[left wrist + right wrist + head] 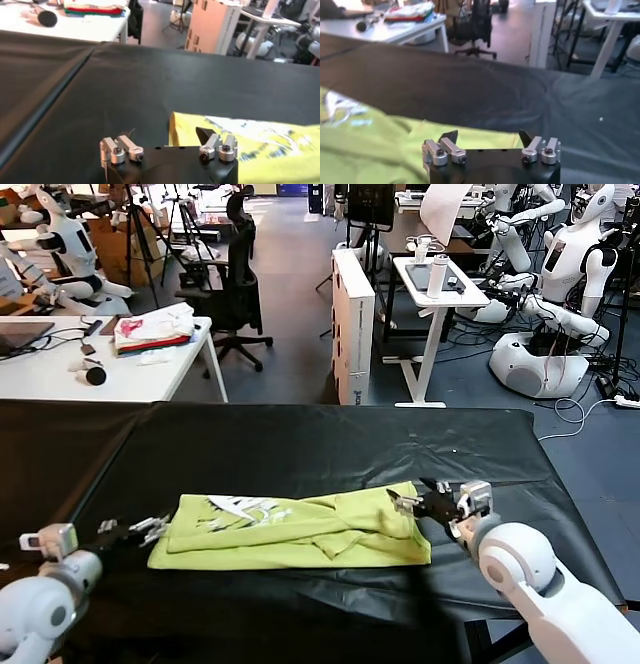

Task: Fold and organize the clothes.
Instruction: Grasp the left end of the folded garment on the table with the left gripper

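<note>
The lime yellow-green T-shirt (300,529) lies folded into a long band on the black table, its whitish print (240,509) facing up near its left end. My left gripper (150,529) is open at the shirt's left edge; in the left wrist view (170,135) one fingertip is over the shirt's corner (240,142). My right gripper (412,502) is open at the shirt's right end; in the right wrist view (488,136) only the left fingertip is over the green cloth (380,140).
The black-covered table (320,444) stretches wide around the shirt. Behind it stand a white table (120,374) with a white, red and pink cloth pile (152,329), an office chair (235,284), a white box (352,324) and other robots.
</note>
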Robot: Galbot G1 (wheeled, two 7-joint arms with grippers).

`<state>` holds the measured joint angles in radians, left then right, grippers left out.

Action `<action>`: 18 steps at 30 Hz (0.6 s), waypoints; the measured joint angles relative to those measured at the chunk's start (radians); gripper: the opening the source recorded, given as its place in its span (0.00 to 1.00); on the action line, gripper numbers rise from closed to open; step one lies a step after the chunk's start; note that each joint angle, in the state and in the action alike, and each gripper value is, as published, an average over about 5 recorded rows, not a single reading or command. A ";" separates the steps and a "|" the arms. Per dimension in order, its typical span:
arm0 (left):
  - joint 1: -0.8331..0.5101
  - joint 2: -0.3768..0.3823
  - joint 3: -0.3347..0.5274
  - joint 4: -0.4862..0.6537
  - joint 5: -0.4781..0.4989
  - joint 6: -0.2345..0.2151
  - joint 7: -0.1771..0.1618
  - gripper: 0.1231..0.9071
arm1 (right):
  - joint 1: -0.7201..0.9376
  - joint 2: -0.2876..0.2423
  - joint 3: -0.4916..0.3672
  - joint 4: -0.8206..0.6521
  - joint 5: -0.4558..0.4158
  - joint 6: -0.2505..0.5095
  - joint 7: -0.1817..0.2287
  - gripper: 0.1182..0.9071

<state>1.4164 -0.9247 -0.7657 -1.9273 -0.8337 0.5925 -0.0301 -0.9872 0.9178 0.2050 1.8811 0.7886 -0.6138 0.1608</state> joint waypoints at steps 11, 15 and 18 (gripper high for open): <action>-0.118 -0.034 0.072 0.116 0.015 -0.002 0.003 1.00 | 0.010 0.061 0.010 -0.087 -0.018 0.001 -0.002 1.00; -0.143 -0.042 0.084 0.137 0.016 -0.001 0.003 1.00 | 0.015 0.074 0.009 -0.103 -0.019 0.001 -0.002 1.00; -0.152 -0.049 0.092 0.142 0.015 0.001 0.003 1.00 | 0.019 0.084 0.007 -0.115 -0.023 0.001 -0.003 1.00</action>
<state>1.2646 -0.9734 -0.6739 -1.7851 -0.8185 0.5934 -0.0269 -0.9680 1.0017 0.2123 1.7664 0.7657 -0.6123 0.1581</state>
